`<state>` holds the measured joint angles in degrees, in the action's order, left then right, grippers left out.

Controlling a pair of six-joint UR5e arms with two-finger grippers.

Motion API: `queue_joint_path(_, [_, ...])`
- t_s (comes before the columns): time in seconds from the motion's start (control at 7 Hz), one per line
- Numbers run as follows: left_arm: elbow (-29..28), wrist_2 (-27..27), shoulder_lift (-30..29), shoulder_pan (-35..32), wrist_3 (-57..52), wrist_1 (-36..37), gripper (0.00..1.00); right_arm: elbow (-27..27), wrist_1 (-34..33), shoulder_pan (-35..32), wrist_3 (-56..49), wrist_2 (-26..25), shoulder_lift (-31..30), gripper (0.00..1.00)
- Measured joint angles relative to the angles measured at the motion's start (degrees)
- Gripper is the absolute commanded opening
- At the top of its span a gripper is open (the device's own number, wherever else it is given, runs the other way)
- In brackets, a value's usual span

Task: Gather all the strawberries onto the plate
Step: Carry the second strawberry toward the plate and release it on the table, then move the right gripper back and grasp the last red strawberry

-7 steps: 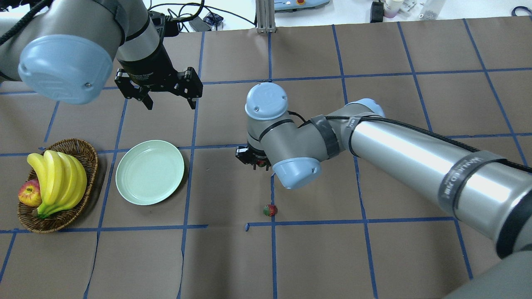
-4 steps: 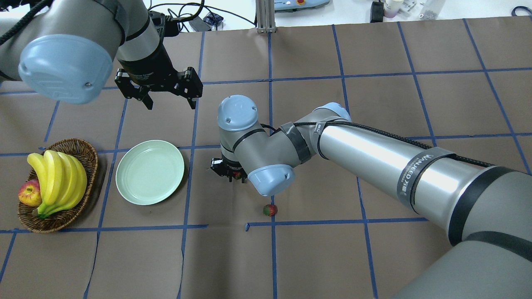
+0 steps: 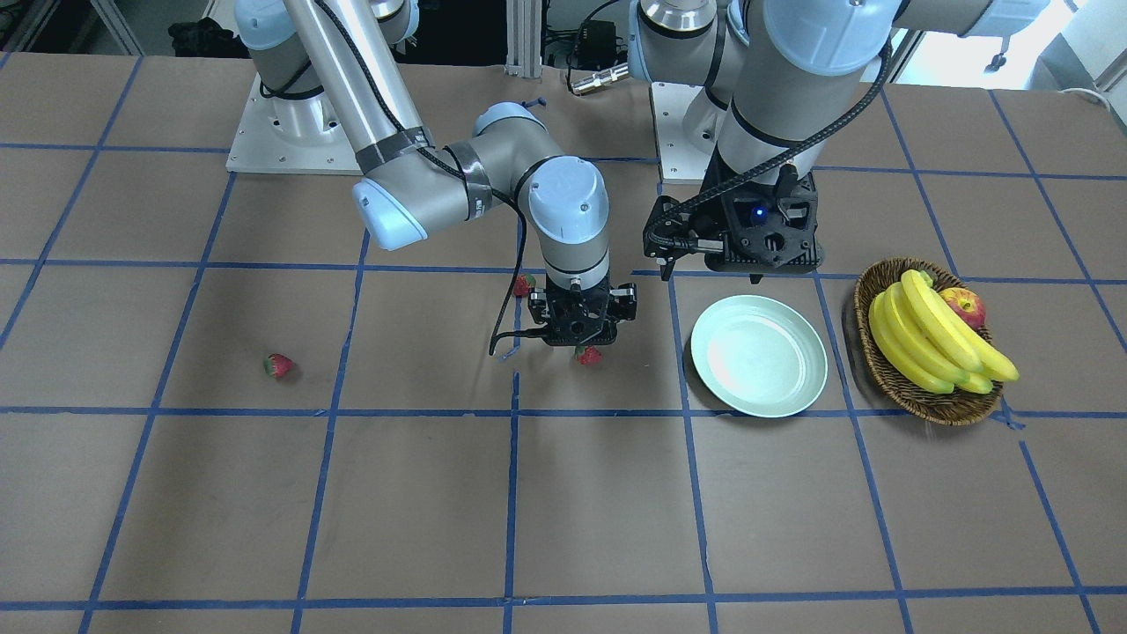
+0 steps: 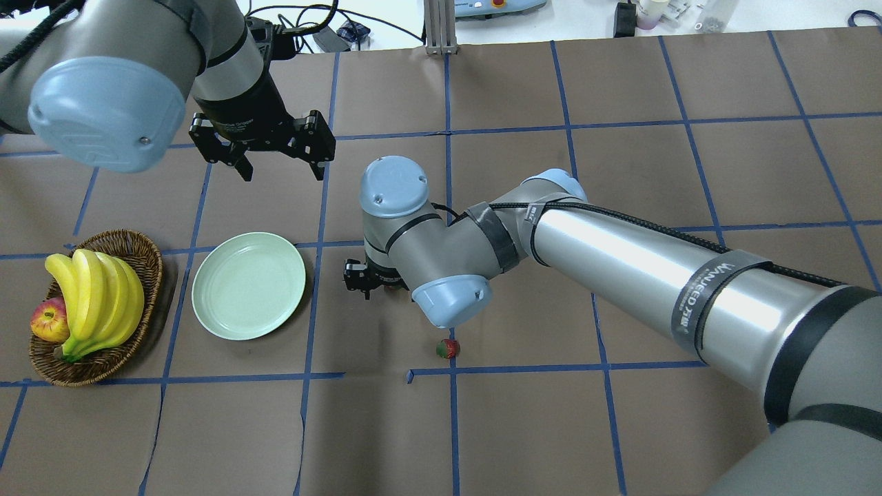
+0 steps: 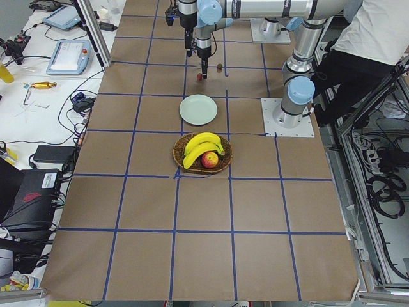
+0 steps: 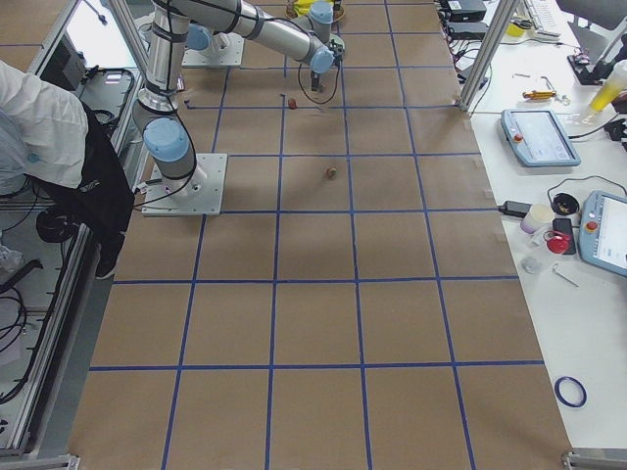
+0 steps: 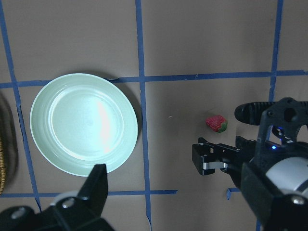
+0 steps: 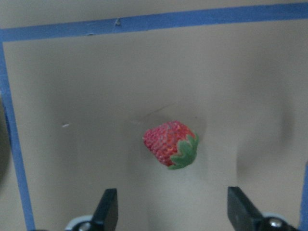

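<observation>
The pale mint plate (image 4: 248, 286) lies bare on the table's left. My right gripper (image 3: 583, 339) hangs open just right of the plate. One strawberry (image 8: 171, 143) lies loose below and between its spread fingers (image 8: 108, 209), touching neither. It also shows in the front view (image 3: 588, 355) and the left wrist view (image 7: 216, 123). A second strawberry (image 4: 448, 348) lies nearer the robot's base. A third strawberry (image 3: 278, 364) lies far to my right, hidden under the right arm in the overhead view. My left gripper (image 4: 281, 172) is open and empty, raised beyond the plate.
A brown wicker basket (image 4: 141, 244) with bananas (image 4: 96, 293) and an apple (image 4: 48, 322) stands left of the plate. The right arm's forearm (image 4: 620, 275) stretches across the middle of the table.
My right arm has swung left toward the plate, with a red strawberry at its fingers on the way. Its fingers now stand apart with the strawberry loose below. The left arm has barely moved.
</observation>
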<state>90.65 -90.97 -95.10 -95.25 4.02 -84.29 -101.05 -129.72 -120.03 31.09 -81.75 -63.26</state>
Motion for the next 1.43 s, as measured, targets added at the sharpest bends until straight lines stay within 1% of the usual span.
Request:
queue_joint_path(0.14, [-0.02, 0.00, 0.02, 0.04, -0.02, 0.00, 1.00, -2.35, 0.97, 3.81, -4.54, -2.68, -2.99, 1.00])
queue_joint_path(0.29, [-0.03, 0.00, 0.02, 0.06, 0.00, 0.00, 1.00, -5.39, 1.76, 10.65, -11.63, -5.22, -6.10, 1.00])
queue_joint_path(0.43, [-0.03, 0.02, 0.01, 0.06, 0.01, 0.00, 1.00, -7.51, 2.03, 17.88, -20.39, -6.48, -8.22, 1.00])
queue_joint_path(0.71, [-0.02, 0.08, -0.09, 0.07, 0.06, 0.00, 1.00, -9.50, 2.26, 30.68, -38.57, -10.48, -10.09, 1.00])
queue_joint_path(0.86, [-0.01, 0.08, -0.14, 0.07, 0.11, 0.00, 1.00, -11.38, 2.02, 35.10, -45.27, -11.32, -10.35, 1.00])
queue_joint_path(1.0, [-0.01, 0.09, -0.16, 0.07, 0.12, 0.00, 1.00, -13.67, 1.18, 37.20, -49.07, -11.31, -10.29, 1.00])
queue_joint_path(1.14, [-0.01, 0.09, -0.17, 0.07, 0.11, 0.00, 1.00, -15.50, 0.46, 38.00, -50.72, -10.86, -10.12, 1.00])
queue_joint_path(1.29, [0.00, 0.09, -0.20, 0.07, 0.11, 0.00, 1.00, -16.62, 0.03, 38.27, -51.28, -10.50, -9.92, 0.79])
queue_joint_path(1.43, [0.01, 0.09, -0.24, 0.07, 0.11, 0.00, 1.00, -17.37, -0.17, 38.34, -51.29, -10.57, -9.83, 0.74])
